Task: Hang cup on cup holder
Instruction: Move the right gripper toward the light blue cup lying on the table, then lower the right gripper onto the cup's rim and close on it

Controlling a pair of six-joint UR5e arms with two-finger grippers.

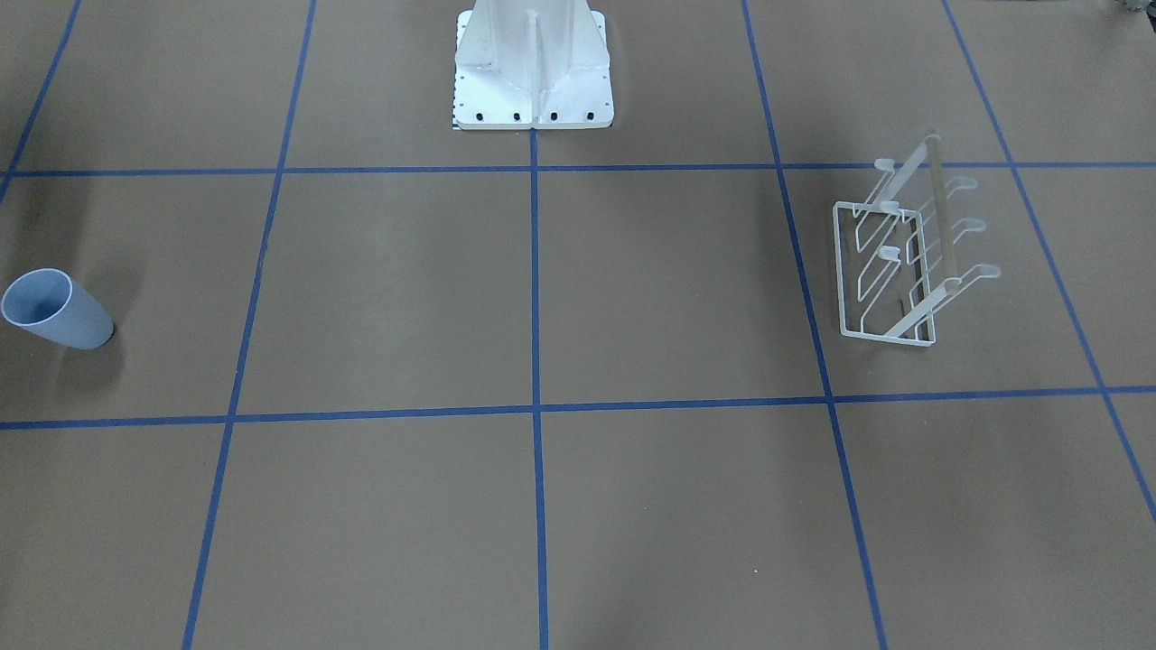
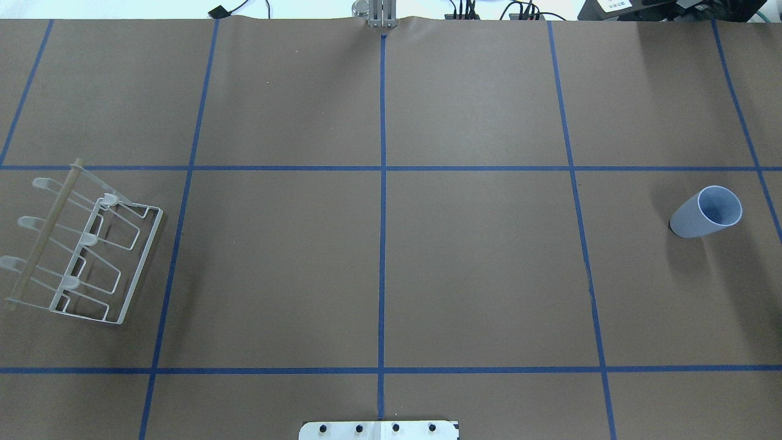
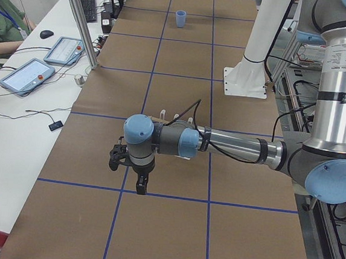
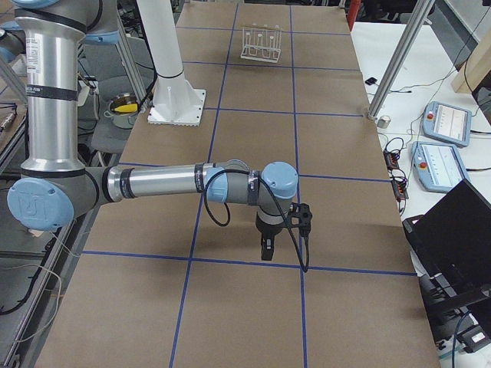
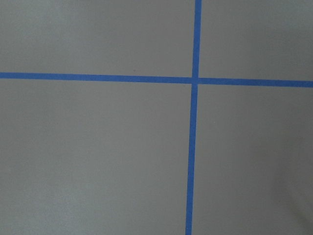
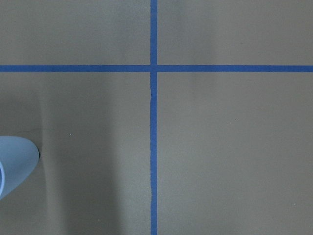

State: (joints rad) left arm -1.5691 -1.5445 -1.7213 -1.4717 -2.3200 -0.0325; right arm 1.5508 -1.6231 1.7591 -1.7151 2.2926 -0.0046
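Note:
The pale blue-grey cup [image 1: 56,310] stands upright, rim up, on the brown table at the robot's far right [image 2: 705,212]; it is small at the far end in the exterior left view [image 3: 181,19], and its edge shows in the right wrist view [image 6: 14,164]. The white wire cup holder [image 1: 903,257] with a wooden dowel stands at the robot's far left [image 2: 85,250] [image 4: 261,44]. My left gripper [image 3: 141,186] and right gripper [image 4: 265,251] hang over the table's ends, pointing down. They show only in the side views, so I cannot tell whether they are open or shut.
The white robot pedestal [image 1: 533,68] stands at the table's middle on the robot's side [image 2: 379,429]. Blue tape lines [image 2: 383,244] grid the brown paper. A side table with tablets [image 3: 26,74] and a seated person runs along the operators' side.

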